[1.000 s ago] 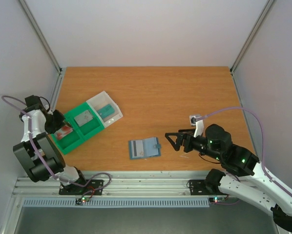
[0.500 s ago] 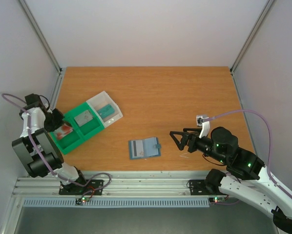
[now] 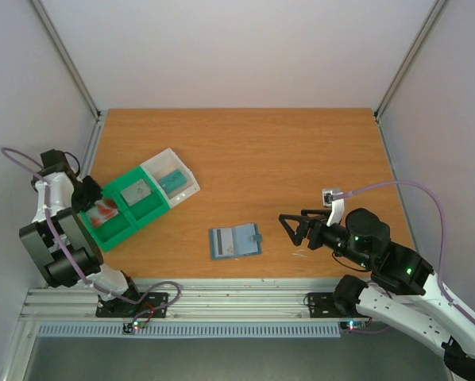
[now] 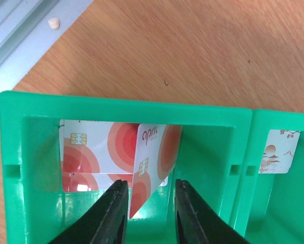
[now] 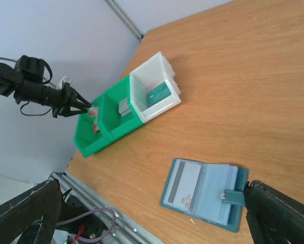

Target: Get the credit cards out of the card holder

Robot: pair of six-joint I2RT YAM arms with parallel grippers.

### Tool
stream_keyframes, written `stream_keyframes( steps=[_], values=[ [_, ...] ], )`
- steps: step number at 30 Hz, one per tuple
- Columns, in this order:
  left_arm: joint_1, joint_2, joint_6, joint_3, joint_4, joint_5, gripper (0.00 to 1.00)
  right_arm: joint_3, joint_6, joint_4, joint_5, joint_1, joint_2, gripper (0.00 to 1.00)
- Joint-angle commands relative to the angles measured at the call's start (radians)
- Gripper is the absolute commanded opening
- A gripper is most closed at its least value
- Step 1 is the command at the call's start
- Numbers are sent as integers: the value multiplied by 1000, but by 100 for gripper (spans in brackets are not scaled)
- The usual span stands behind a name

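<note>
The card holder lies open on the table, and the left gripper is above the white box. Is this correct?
Not quite. The left gripper is above the green tray's end compartment, where credit cards with red round marks lie, not above the white box; the left wrist view shows it. The card holder does lie open on the table.

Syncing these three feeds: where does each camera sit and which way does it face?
Top external: fixed above and behind the arms, looking down on the table; both arms show.
Left wrist: on the left arm, looking down into the green tray at the credit cards; its fingers show.
Right wrist: on the right arm, raised, looking across the card holder toward the tray; its fingers fill the bottom corners.
Shared: all three show the tray.
</note>
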Motion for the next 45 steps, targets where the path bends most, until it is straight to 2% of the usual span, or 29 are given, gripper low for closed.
stream_keyframes(
  steps=[1,12,17,19,22,24,28,33,45],
  values=[
    [-11,-5,-19,42,-3,-43,28,-4,-8,-17,18,1,-9,99],
    [-16,-95,-70,67,-30,-95,50,-3,-6,-22,-6,-1,1,98],
    [-18,-153,-101,82,-44,-71,52,-14,11,-25,-12,1,4,98],
    [-21,-169,-117,71,-39,-28,47,-19,20,-20,-16,0,8,98],
    [-38,-162,-129,55,-36,7,28,-26,27,-9,-22,1,15,98],
    [-55,-141,-130,42,-37,7,20,-34,33,3,-23,1,18,98],
    [-67,-95,-125,18,-28,16,9,-47,43,28,-39,1,26,99],
    [-67,-64,-136,-21,-9,-36,6,-34,22,26,-39,1,45,98],
    [-67,8,-167,-16,-16,-179,6,-8,-26,6,-40,1,66,99]
  ],
)
